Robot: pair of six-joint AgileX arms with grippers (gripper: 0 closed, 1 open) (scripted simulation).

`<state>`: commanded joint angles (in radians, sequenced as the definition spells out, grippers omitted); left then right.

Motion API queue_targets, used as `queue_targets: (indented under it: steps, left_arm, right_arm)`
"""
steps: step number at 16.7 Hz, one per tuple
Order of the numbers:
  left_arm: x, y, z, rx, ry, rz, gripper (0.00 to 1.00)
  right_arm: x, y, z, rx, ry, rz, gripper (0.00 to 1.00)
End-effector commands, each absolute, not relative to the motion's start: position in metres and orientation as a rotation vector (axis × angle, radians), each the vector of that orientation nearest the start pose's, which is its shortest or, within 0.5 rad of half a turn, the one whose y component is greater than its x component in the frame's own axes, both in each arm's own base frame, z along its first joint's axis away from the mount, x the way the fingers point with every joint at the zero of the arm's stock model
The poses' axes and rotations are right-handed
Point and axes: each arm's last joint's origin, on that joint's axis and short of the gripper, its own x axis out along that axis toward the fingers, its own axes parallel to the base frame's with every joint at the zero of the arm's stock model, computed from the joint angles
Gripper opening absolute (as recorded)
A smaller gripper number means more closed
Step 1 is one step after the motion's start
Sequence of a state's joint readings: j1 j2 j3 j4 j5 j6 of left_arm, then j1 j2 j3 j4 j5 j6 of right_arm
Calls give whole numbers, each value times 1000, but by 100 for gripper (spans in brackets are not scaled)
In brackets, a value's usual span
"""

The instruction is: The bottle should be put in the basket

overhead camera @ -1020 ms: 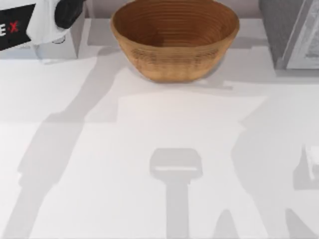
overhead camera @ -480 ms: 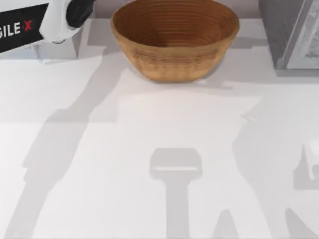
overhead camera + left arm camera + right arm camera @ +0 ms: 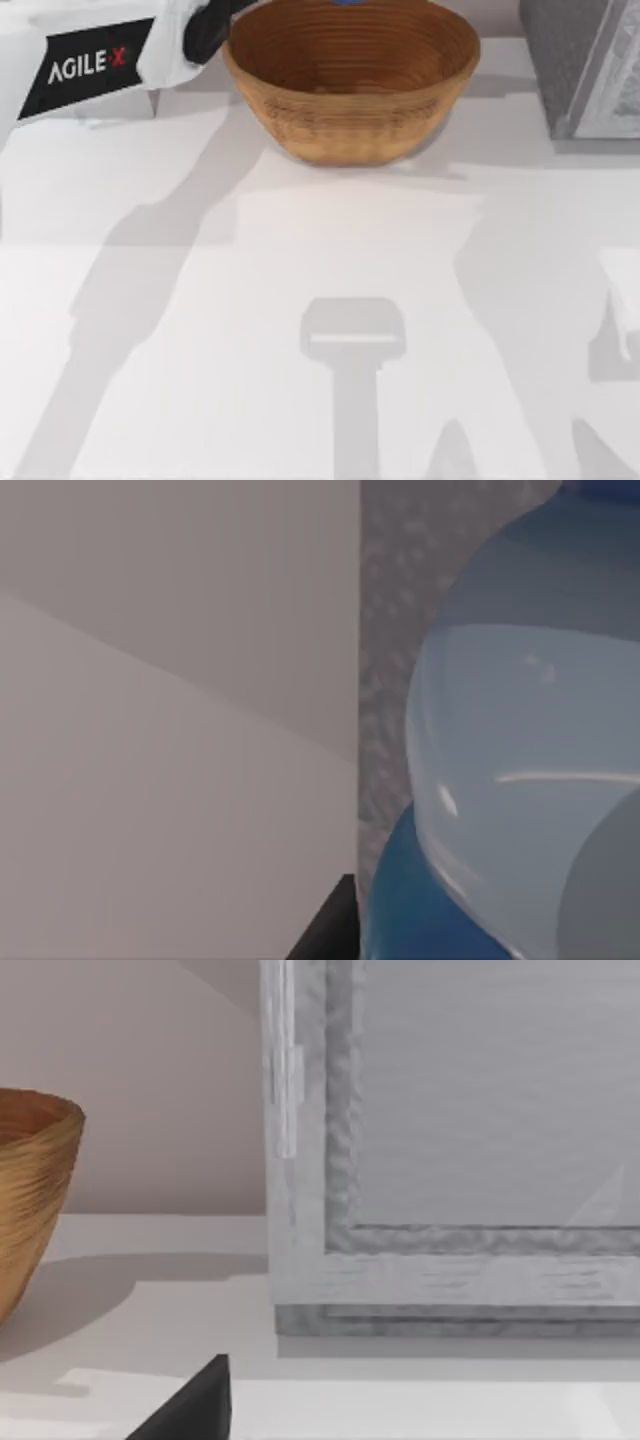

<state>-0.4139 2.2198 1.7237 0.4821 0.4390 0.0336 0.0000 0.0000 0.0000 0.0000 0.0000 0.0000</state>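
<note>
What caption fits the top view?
Left arm reaches toward the wicker basket, blue bottle at its far rim.

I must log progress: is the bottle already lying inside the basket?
Not yet. The bottle is close before the left wrist camera; a blue bit sits at the basket's far rim.

Bright, even light. Soft grey arm shadows streak the white table (image 3: 200, 400) in the lower left and right of the top view; camera-mount shadow at lower centre. Basket (image 3: 350, 90) casts a short shadow beneath. Bottle (image 3: 530, 780) close-up is blurred, with small glare streaks.
</note>
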Motion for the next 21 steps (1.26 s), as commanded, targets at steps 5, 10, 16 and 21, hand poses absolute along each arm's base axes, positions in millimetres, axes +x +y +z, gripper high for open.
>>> queue_targets:
  steps: [5, 10, 16, 21]
  left_arm:
    - [479, -217, 245, 18, 0, -828, 23]
    - [479, -217, 245, 18, 0, -828, 60]
    - [479, -217, 245, 18, 0, -828, 100]
    - [479, -217, 245, 18, 0, -828, 100]
  right_arm:
    - [106, -1, 160, 0, 0, 0, 100]
    - [106, -1, 160, 0, 0, 0, 100]
    - [106, -1, 160, 0, 0, 0, 100]
    - [106, -1, 160, 0, 0, 0, 100]
